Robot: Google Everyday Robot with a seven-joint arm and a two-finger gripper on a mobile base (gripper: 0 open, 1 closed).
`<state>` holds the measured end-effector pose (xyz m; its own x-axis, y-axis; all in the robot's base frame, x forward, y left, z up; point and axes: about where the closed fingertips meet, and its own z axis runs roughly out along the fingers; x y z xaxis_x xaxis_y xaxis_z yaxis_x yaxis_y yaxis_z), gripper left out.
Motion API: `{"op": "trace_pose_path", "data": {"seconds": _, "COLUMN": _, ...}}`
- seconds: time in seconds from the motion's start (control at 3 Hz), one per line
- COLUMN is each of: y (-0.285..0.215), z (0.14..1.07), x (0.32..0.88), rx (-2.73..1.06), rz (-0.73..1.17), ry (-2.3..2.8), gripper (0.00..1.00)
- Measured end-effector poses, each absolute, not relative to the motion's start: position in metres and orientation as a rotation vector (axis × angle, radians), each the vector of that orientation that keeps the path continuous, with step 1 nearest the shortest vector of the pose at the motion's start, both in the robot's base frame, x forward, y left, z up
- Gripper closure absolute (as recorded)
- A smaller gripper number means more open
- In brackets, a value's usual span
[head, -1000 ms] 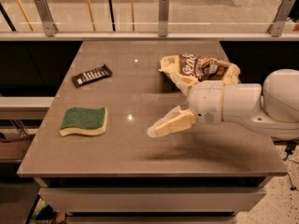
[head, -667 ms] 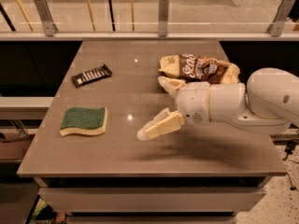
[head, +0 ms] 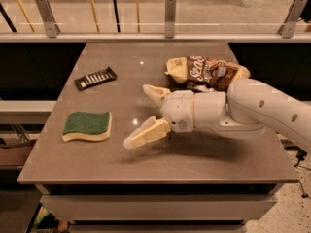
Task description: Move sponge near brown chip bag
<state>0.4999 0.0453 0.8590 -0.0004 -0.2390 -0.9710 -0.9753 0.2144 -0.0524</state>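
Hand open: both cream fingers spread wide, nothing between them, low over the grey worktop. Green-topped, yellow-foam, wavy-edged sponge lies flat ahead of the fingertips, near but clear of them, untouched. Farther back, ahead of the hand and off to one side: thin dark wrapped bar, not involved. Crinkly brown chip bag with cream ends sits behind the hand, alongside the forearm, well apart from the sponge. Step reads as approach-to-grasp. Next: advance until the fingers straddle the sponge, drop, close, then carry it back beside the bag.
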Motion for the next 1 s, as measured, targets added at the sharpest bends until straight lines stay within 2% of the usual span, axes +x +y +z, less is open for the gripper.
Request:
{"op": "trace_pose_path", "data": {"seconds": 0.67, "y": 0.075, "z": 0.848, "x": 0.514, "rx": -1.192, "rz": 0.920, "ry": 1.403, "gripper": 0.00}}
{"op": "trace_pose_path", "data": {"seconds": 1.0, "y": 0.084, "z": 0.842, "x": 0.516, "rx": -1.199, "rz": 0.861, "ry": 1.460, "gripper": 0.00}}
